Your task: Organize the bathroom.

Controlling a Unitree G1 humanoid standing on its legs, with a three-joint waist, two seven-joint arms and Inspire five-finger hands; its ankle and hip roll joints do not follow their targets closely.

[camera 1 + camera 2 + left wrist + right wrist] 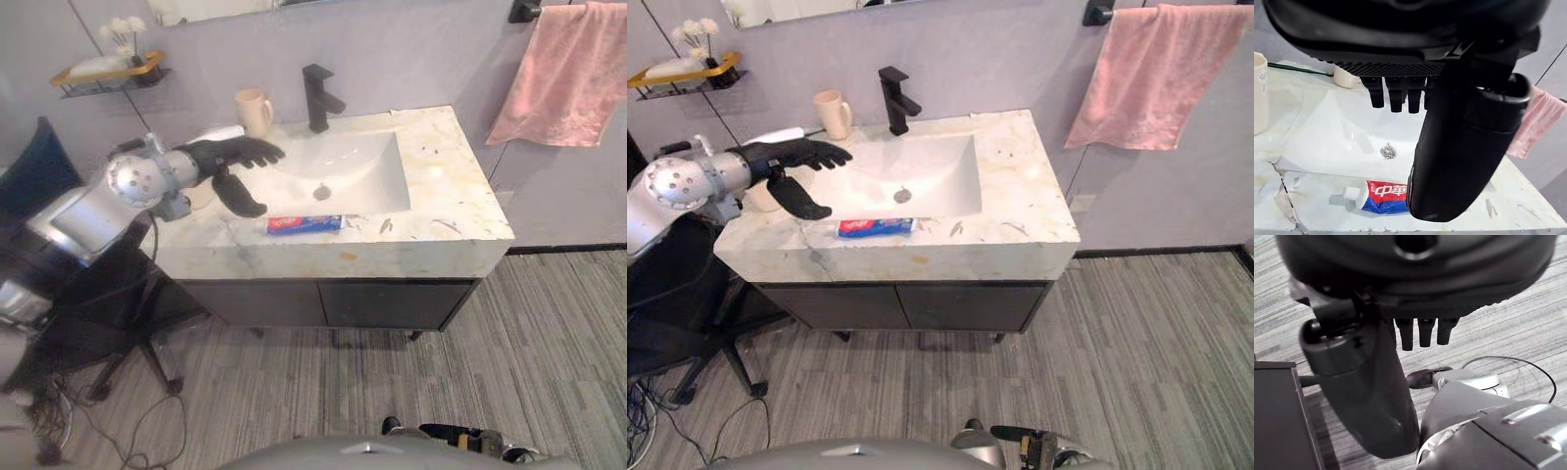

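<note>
The left hand [240, 162] reaches in from the left over the marble surface [446, 191] and hovers above the left edge of the white sink basin [353, 166]. Its fingers are stretched out straight toward the far right and its thumb hangs down apart from them; it holds nothing. In the left wrist view the straight fingers [1396, 95] point over the basin toward the drain [1387, 152].

A toothpaste tube [305, 224], red and blue with a white cap, lies flat on the near rim of the surface, just in front of the basin and close below the thumb, not touched by it. Its cap points left.

A cream mug [254, 111] stands upright at the far left of the surface, beside the black faucet [318, 96], which rises behind the basin. A pink towel [566, 73] hangs from a dark bar on the wall at the far right. On the wall at the far left, a small shelf [108, 73] carries a little vase of white flowers [125, 29].

The right hand [1415, 308] shows in its wrist view over the striped wooden floor [1528, 333], fingers relaxed and straight, grasping nothing.
</note>
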